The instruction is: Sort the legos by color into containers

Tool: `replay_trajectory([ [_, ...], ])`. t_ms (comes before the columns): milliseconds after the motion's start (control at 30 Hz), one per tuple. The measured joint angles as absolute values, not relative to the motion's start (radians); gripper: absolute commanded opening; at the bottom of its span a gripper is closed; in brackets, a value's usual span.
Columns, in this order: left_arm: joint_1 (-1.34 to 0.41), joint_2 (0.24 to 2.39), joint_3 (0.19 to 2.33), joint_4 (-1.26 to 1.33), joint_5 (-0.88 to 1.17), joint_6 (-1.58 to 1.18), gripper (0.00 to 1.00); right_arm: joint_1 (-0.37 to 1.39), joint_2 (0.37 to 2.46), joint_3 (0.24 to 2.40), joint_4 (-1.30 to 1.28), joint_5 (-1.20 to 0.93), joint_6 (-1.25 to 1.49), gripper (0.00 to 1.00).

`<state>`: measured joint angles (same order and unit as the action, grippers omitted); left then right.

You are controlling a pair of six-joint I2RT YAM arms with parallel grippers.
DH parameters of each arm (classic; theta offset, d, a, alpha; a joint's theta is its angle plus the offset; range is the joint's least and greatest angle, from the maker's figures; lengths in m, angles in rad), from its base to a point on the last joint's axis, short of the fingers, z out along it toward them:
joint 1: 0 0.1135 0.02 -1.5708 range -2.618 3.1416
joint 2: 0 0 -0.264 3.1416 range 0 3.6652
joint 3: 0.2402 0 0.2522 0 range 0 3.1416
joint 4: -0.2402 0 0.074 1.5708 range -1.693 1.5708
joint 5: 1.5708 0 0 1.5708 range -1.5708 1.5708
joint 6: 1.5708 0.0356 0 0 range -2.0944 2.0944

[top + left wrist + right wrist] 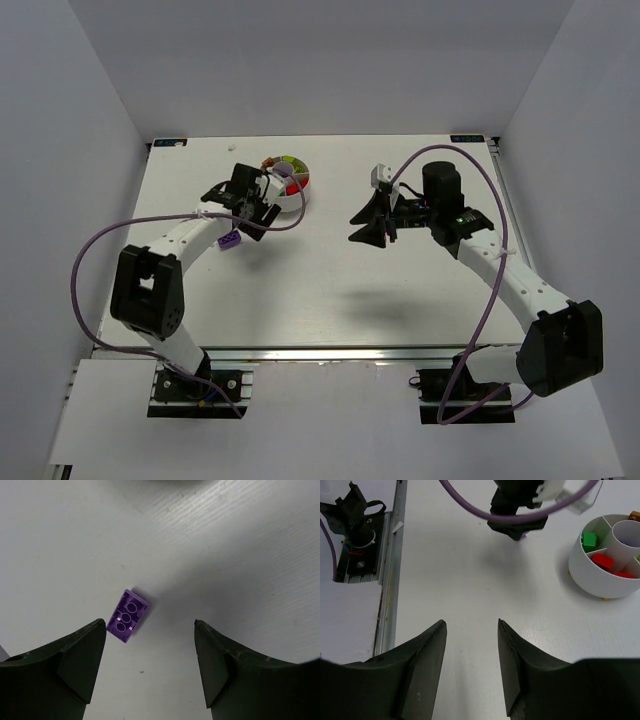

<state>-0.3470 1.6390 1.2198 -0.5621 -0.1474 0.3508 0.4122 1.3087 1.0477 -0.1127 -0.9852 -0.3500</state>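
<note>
Left gripper (150, 630): open, the jaws stand wide apart with nothing between them. It hangs over the table (240, 555), near the white dish (300, 200).
Right gripper (471, 625): open and empty, well apart from the dish, over bare table.
Purple brick (128, 616): lies on the table with its hollow underside up and is turned diagonal. It is close to one finger and not in the middle of the gap. It is the only loose brick that I see.
Dish contents: a green brick (590, 540) and red bricks (602, 560) sit in separate compartments. Which compartment is meant for purple, I cannot tell.
Step, in my judgement: picking up the purple brick.
Risk, off-centre: if the jaws close from here, the near finger may reach the brick first and push it sideways out of the gap.
Risk, diagonal: the pads may catch two corners only, so the brick can twist or pop out during the lift.
Risk, dish: it stands close, so a careless swing of the arm could knock it and mix the colors.
</note>
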Motion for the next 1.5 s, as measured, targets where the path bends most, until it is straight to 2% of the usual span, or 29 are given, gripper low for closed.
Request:
replay_trajectory([
  [367, -0.349, 1.919, 1.298, -0.667, -0.196, 0.533, 0.82, 0.412, 1.301, 1.031, -0.109, -0.992, -0.352, 0.55],
  [867, -0.339, 1.926, 1.314, -0.642, -0.281, 0.598, 0.82, 0.412, 1.288, 1.018, -0.100, -0.991, -0.348, 0.55],
  [1133, -0.246, 1.921, 1.287, -0.643, -0.252, 0.645, 0.82, 0.410, 1.271, 1.016, -0.094, -0.992, -0.341, 0.55],
  [1500, -0.221, 1.921, 1.283, -0.643, -0.211, 0.678, 0.71, 0.400, 1.249, 1.007, -0.068, -0.998, -0.323, 0.55],
])
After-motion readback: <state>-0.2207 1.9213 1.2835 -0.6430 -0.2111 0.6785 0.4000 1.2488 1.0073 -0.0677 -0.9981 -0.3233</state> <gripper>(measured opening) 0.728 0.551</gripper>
